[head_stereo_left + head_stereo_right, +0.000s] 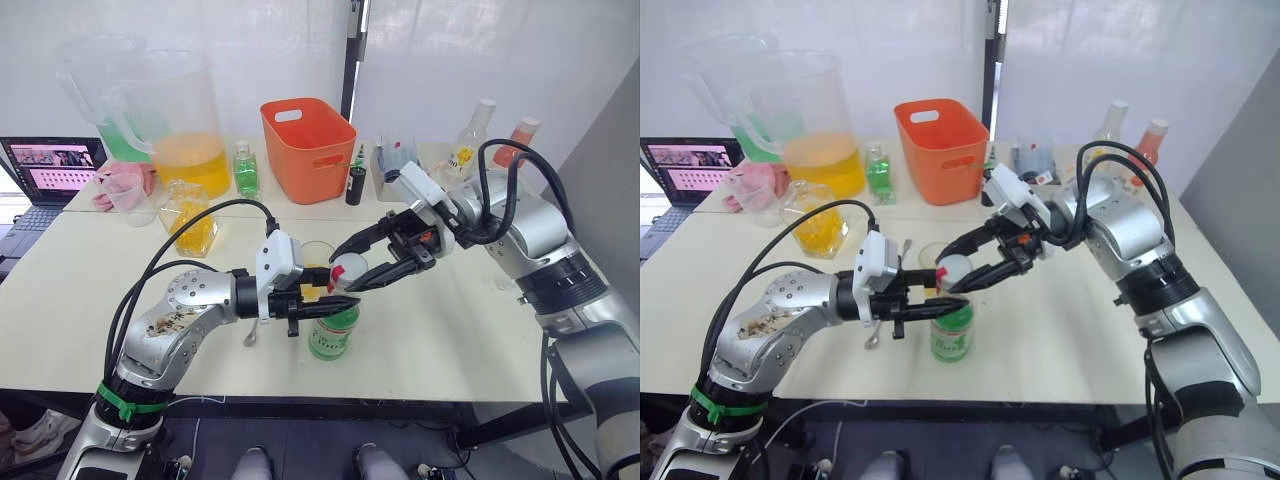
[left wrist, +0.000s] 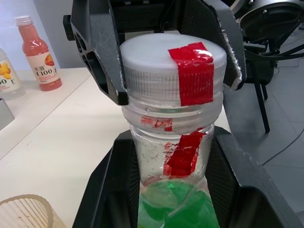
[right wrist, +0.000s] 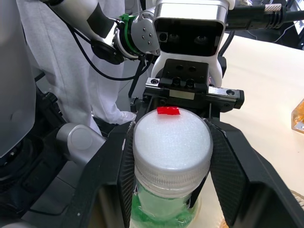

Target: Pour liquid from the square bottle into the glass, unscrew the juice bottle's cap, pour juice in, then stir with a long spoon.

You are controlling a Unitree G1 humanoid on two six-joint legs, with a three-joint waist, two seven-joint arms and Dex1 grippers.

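Note:
The juice bottle (image 1: 333, 335), clear with green liquid, stands at the table's front centre. My left gripper (image 1: 318, 308) is shut on its body just below the neck. Its white cap (image 2: 171, 66) carries a strip of red tape. My right gripper (image 1: 345, 272) reaches in from the right and is shut on that cap, one finger on each side. The glass (image 1: 318, 252) stands just behind the bottle. The square bottle (image 1: 188, 220), holding orange liquid, stands to the back left. A long spoon (image 1: 872, 340) lies on the table under my left gripper.
An orange basket (image 1: 308, 148) stands at the back centre beside a small green bottle (image 1: 246, 170) and a black bottle (image 1: 355, 185). Large pitchers (image 1: 185, 120) and a laptop (image 1: 50, 165) are back left. Two drink bottles (image 1: 470, 140) stand back right.

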